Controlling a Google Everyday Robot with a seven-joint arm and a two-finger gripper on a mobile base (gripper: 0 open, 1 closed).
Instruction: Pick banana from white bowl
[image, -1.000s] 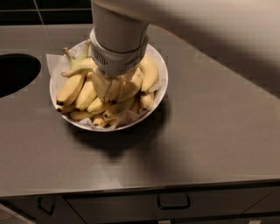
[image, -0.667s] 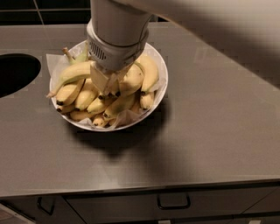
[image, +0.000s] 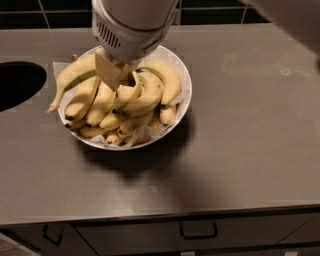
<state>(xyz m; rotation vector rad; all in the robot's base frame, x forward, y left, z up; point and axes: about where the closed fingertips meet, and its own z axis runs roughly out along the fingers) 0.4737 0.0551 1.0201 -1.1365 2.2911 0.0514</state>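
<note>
When read from the front edge back: dark drawer handle (image: 198, 230) under the grey counter (image: 240, 150). Further in, white bowl (image: 183, 95) lined with crinkled paper and heaped with short yellow bananas (image: 135, 100). Over its far left part, gripper (image: 113, 74), clamped on the upper end of the banana (image: 75, 82): arched, green-streaked, atop the heap's left side, stem tip out past the left rim. Beyond, at far left, dark round opening (image: 17, 85); at the very back, black tiles (image: 225, 15).

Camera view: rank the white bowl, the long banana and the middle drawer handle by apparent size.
1. white bowl
2. banana, one end hidden by the gripper over the bowl
3. middle drawer handle, though nearer the camera
</note>
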